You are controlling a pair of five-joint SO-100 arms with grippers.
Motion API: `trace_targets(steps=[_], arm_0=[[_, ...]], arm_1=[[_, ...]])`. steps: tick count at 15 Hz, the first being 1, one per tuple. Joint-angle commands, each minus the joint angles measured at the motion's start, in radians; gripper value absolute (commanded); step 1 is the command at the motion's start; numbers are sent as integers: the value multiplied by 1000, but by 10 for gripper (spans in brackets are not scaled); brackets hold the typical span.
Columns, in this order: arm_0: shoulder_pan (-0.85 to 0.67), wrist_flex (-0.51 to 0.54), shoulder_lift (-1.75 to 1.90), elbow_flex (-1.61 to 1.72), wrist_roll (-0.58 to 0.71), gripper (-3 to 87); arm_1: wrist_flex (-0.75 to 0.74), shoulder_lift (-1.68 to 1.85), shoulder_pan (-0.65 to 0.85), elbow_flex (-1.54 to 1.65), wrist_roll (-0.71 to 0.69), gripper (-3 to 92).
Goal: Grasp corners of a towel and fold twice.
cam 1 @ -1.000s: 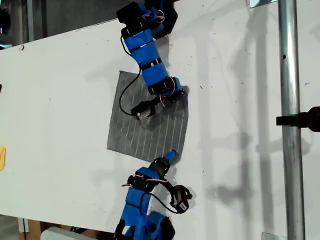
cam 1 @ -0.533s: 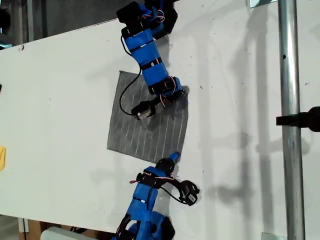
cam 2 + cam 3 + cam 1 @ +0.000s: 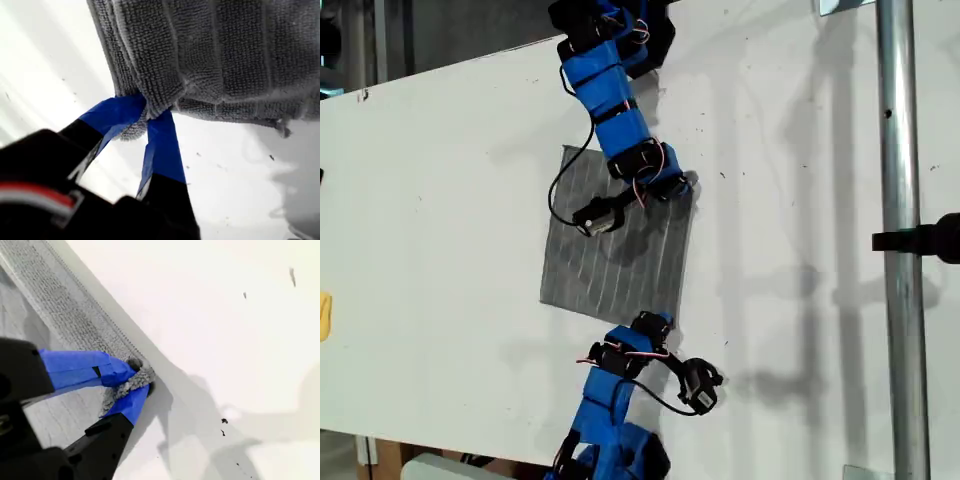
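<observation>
The dark grey striped towel [image 3: 620, 262] lies flat on the white table [image 3: 440, 200] in the exterior view. My first gripper [image 3: 150, 112] is shut on one corner, and the cloth [image 3: 225, 50] spreads away beyond the blue fingers [image 3: 162, 145]. In the exterior view this gripper [image 3: 657, 320] is the lower arm's, at the towel's lower right corner. My second gripper [image 3: 137, 377] is shut on another corner, with the towel's edge [image 3: 60, 310] running away from it. In the exterior view it [image 3: 682, 185] is the upper arm's, at the towel's upper right corner.
A metal pole [image 3: 898, 240] with a black clamp [image 3: 932, 238] stands at the exterior view's right. A small yellow object [image 3: 324, 315] shows at that view's left edge. Bare white table lies to the exterior view's left and right of the towel.
The lower arm's gripper has moved slightly toward the exterior view's bottom. The towel's left edge has pulled in slightly and the cloth looks about as wide as before. The upper arm's wrist has turned.
</observation>
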Motion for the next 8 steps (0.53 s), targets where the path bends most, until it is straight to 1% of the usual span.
trace_targets(steps=[1, 2, 3, 5, 7, 8], arm_0=[[38, 155, 118, -202, -41, -28], [51, 225, 169, -247, -86, -28], [58, 247, 236, -232, -117, -28], [26, 235, 290, -160, -115, -28], [-66, 238, 270, -138, -40, -28], [-129, 232, 265, -127, 28, -28]], arm_1=[[72, 63, -44, -230, -41, -3], [112, 37, -67, -322, -54, -3], [144, 12, -87, -397, -58, -3], [156, 18, -78, -407, -49, -3], [172, 81, -9, -316, -40, -3], [181, 129, 43, -249, -43, -3]])
